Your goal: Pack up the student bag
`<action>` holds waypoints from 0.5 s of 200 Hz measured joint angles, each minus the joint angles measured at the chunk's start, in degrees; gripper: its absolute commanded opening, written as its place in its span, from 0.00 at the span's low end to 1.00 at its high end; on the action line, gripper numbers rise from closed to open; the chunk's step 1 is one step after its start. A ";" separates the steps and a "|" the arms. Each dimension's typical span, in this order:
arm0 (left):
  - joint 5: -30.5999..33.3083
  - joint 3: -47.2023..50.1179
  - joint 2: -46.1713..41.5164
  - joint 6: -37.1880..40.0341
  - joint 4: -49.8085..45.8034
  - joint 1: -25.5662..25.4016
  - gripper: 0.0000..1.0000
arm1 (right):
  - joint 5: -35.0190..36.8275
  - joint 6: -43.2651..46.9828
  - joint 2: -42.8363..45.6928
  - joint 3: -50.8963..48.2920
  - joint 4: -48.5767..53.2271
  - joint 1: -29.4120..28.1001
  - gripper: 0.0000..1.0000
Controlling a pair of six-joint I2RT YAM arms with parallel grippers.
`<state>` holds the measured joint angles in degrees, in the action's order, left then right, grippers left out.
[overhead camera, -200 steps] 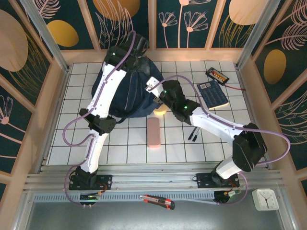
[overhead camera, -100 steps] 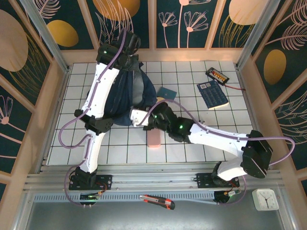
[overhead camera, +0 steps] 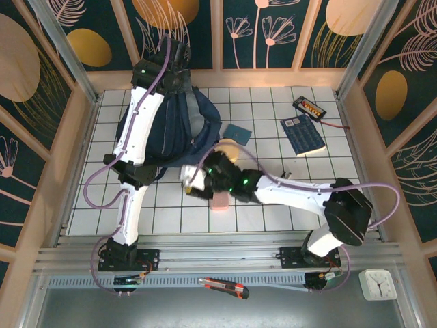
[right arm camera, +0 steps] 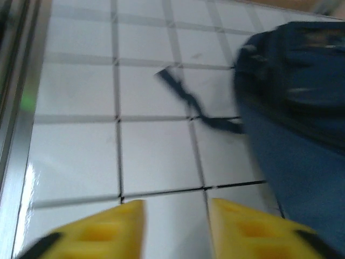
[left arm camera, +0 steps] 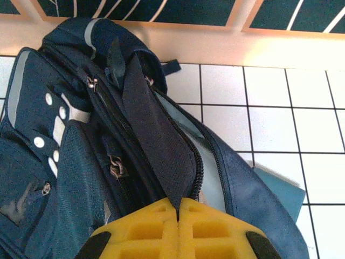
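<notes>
Seen from above, the left arm reaches from its base at 7 o'clock up to the back wall, and the left gripper (overhead camera: 183,78) sits at about 11 o'clock on the tiled table (overhead camera: 273,205), at the top end of the student bag (overhead camera: 171,133). In the left wrist view its yellow fingers (left arm camera: 145,226) are pressed together, and the left gripper (left arm camera: 178,208) is clamped on a black flap (left arm camera: 159,145) that runs beside an open zip on the student bag (left arm camera: 70,162). The bag lies at roughly 10 to 11 o'clock on the table, its top toward the back wall, with the left arm crossing over it. The right gripper (overhead camera: 188,179) is at the bag's 5 o'clock edge, near the table's middle, and the right arm stretches across from its base at 5 o'clock. The right wrist view is blurred, but the right gripper (right arm camera: 175,216) plainly has its yellow fingers (right arm camera: 129,221) standing apart over bare tile with nothing between them; the bag (right arm camera: 291,140) is at its 2 o'clock, and a thin dark strap (right arm camera: 188,102) trails from it onto the tiles. A pink case (overhead camera: 218,200) lies partly under the right arm near 6 o'clock. A small teal book (overhead camera: 237,132) sits just beside the bag's right edge. Further right, at 2 o'clock, are a navy notebook (overhead camera: 302,134) and a black device (overhead camera: 308,106) with orange markings.
</notes>
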<state>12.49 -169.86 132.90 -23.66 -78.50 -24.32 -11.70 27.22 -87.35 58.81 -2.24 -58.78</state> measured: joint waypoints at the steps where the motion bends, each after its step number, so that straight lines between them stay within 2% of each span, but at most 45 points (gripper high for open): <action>1: 0.00 0.00 0.00 0.00 0.00 0.00 0.00 | -0.26 -0.83 0.07 0.02 -0.22 0.44 0.61; 26: -2.58 0.04 0.00 0.70 0.00 0.00 0.00 | -5.22 -18.56 2.67 3.54 -2.16 12.22 0.70; 61: -7.21 1.95 0.00 1.51 0.44 -0.07 0.00 | -14.34 -37.53 1.75 14.45 -3.06 25.51 0.71; 78: -9.18 3.72 0.00 1.64 0.74 -0.28 0.00 | -18.78 -42.29 -2.27 21.03 -3.48 27.74 0.72; 100: -10.82 5.55 -0.04 1.81 1.20 -0.74 0.00 | -23.47 -45.70 -9.27 26.91 -3.56 27.36 0.74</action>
<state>1.67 -164.31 132.86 -21.85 -77.30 -25.06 -35.18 -18.48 -96.62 85.71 -5.80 -31.42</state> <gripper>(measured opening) 0.063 0.729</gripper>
